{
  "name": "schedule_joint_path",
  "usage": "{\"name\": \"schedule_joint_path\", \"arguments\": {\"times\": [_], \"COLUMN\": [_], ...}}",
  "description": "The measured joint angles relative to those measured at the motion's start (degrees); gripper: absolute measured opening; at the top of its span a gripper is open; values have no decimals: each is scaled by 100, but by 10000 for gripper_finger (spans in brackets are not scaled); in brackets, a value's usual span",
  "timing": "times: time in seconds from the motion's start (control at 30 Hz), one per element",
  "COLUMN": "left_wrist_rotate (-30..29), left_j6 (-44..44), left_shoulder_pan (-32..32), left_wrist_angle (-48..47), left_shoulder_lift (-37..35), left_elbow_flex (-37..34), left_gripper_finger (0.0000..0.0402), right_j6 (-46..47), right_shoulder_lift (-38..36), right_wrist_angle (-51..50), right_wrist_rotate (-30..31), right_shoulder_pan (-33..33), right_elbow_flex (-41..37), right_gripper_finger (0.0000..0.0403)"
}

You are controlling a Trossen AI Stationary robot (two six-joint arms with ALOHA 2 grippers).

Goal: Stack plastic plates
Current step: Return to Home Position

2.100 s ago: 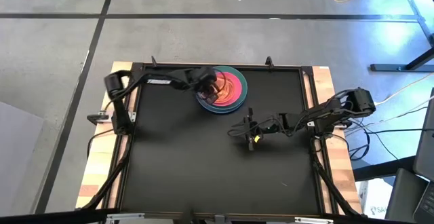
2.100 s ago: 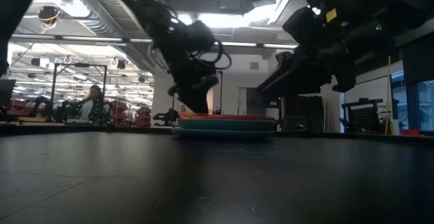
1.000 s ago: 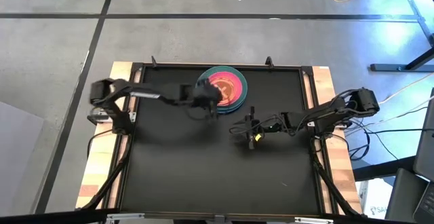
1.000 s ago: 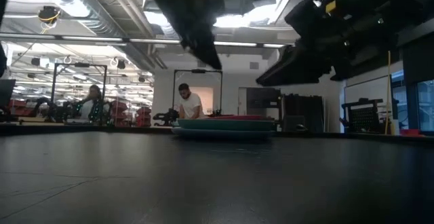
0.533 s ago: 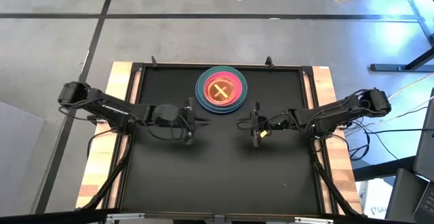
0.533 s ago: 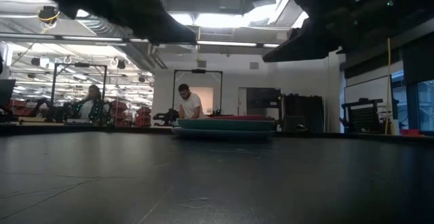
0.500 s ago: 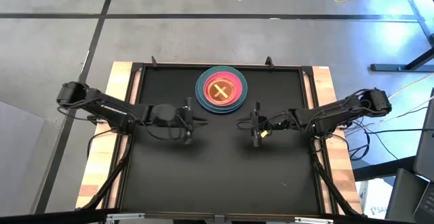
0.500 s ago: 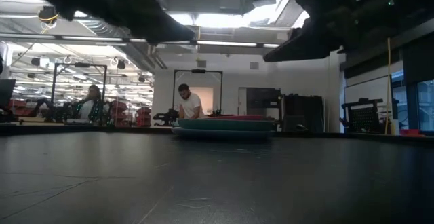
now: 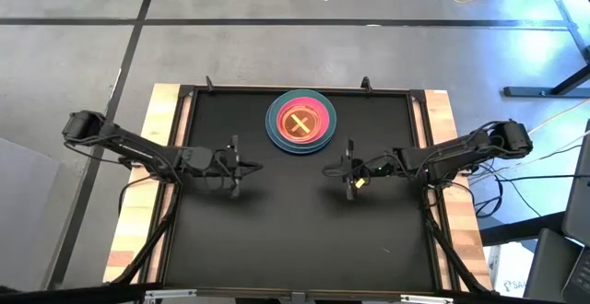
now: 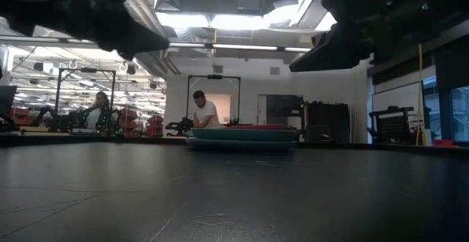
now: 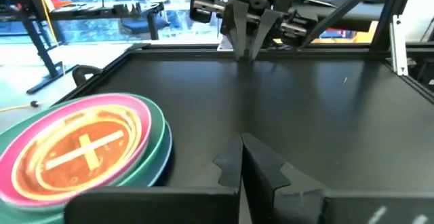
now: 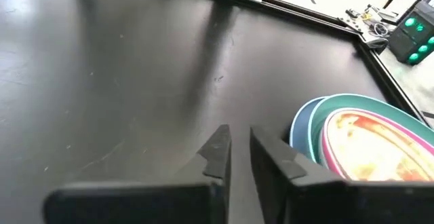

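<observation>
The plastic plates (image 9: 300,122) sit in one stack at the far middle of the black table. A blue plate is at the bottom, then teal and pink, with a translucent orange plate bearing a pale cross on top (image 11: 78,149). The low view shows the stack (image 10: 242,136) resting flat on the mat. My left gripper (image 9: 247,166) hovers left of and nearer than the stack, shut and holding nothing (image 11: 241,157). My right gripper (image 9: 328,169) hovers right of and nearer than the stack, its fingers close together with a narrow gap (image 12: 240,146) and nothing between them.
The black mat (image 9: 295,230) lies bare over the near half of the table, framed by a wooden border (image 9: 138,212). Cables run off the right edge (image 9: 544,166). Beyond the table, people (image 10: 204,114) are in the room behind.
My left gripper has drawn back from beside the plate stack toward the table's left and near side, leaving the stack where it was. My right gripper has shifted slightly toward the right edge. The plates have not moved.
</observation>
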Motion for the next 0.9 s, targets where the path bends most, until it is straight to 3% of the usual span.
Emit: {"name": "schedule_joint_path", "arguments": {"times": [0.27, 0.47, 0.9], "left_wrist_rotate": [-16, -219, -257], "left_j6": [-69, -199, -234], "left_shoulder_pan": [-117, -115, -115], "left_wrist_angle": [993, 1257, 779], "left_shoulder_lift": [-894, -1589, -2522], "left_elbow_flex": [-960, -1543, -1612], "left_gripper_finger": [3, 4, 4], "right_j6": [193, 496, 662], "right_shoulder_lift": [-607, -1331, -2894], "right_wrist_angle": [868, 1209, 1215], "right_wrist_rotate": [-871, -1227, -1456], "right_shoulder_pan": [-727, -1266, -1512], "right_elbow_flex": [-818, -1412, -2196], "right_gripper_finger": [5, 4, 5]}}
